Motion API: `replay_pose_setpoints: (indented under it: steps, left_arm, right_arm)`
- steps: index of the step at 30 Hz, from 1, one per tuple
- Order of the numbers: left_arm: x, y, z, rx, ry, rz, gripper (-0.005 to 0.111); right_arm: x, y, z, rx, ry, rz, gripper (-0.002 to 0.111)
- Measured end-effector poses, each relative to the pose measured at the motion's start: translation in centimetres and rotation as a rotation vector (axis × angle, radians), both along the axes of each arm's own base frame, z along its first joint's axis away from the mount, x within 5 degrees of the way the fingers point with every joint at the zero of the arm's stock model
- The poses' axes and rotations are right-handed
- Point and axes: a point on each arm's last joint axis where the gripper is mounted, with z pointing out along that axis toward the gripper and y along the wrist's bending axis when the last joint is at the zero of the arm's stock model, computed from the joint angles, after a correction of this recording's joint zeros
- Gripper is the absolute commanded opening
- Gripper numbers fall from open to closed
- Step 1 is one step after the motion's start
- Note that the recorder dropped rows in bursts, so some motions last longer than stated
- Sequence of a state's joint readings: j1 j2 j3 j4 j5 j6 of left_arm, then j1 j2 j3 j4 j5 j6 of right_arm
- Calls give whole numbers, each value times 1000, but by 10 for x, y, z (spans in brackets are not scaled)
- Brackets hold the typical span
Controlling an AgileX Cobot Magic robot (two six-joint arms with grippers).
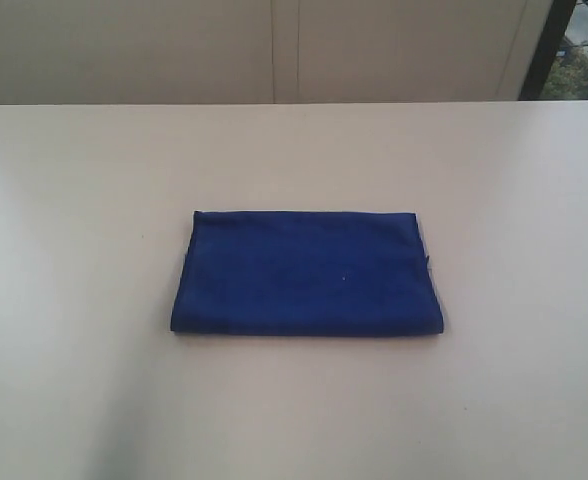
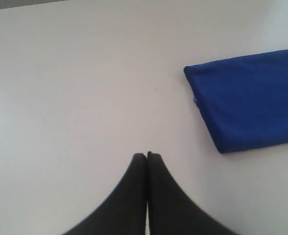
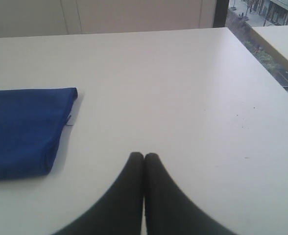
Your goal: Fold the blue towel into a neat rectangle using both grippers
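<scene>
While flat on table (image 1: 74, 300), blue towel (image 1: 307, 272).

Bright, diffuse daylight. Pale table (image 1: 494, 200) washes out, low contrast. Window (image 3: 261, 14) glows beyond right end effector (image 3: 144, 155). Blur on left end effector (image 2: 147, 154) and right alike, too close for focus. Shadows faint, soft-edged.

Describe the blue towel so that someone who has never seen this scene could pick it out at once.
Start with the wide, pale table that fills the exterior view. Near its middle lies the blue towel, folded flat into a layered rectangle. Its deep royal blue is the only strong colour on the bare surface, and a tiny pale tag peeks from one short edge.
</scene>
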State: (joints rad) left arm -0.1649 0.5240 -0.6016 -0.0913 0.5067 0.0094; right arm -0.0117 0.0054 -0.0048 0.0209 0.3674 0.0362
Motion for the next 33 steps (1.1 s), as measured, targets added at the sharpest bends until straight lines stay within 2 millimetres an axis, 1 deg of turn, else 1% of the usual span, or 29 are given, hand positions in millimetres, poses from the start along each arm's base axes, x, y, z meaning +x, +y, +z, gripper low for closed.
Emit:
replay_pose_setpoints:
  steps: [3, 8, 13, 15, 19, 27, 29, 33]
  left_arm:
    - [-13, 6, -15, -4, -27, 40, 0]
    - [-31, 10, -51, 12, -49, 66, 0]
    - [-41, 13, -85, 21, -100, 77, 0]
    - [-42, 14, -94, 17, -138, 82, 0]
    - [-46, 15, -110, 7, -211, 92, 0]
    - [-45, 15, -136, 12, -178, 95, 0]
    - [-45, 15, -140, 14, -168, 95, 0]
    - [-44, 15, -141, 13, -173, 96, 0]
  right_arm:
    - [0, 0, 0, 0, 0, 0, 0]
    - [0, 0, 0, 0, 0, 0, 0]
    - [0, 0, 0, 1, 0, 0, 0]
    - [0, 0, 0, 1, 0, 0, 0]
    - [0, 0, 0, 1, -2, 0, 0]
    - [0, 0, 0, 1, -2, 0, 0]
    - [0, 0, 0, 1, -2, 0, 0]
    - [0, 0, 0, 1, -2, 0, 0]
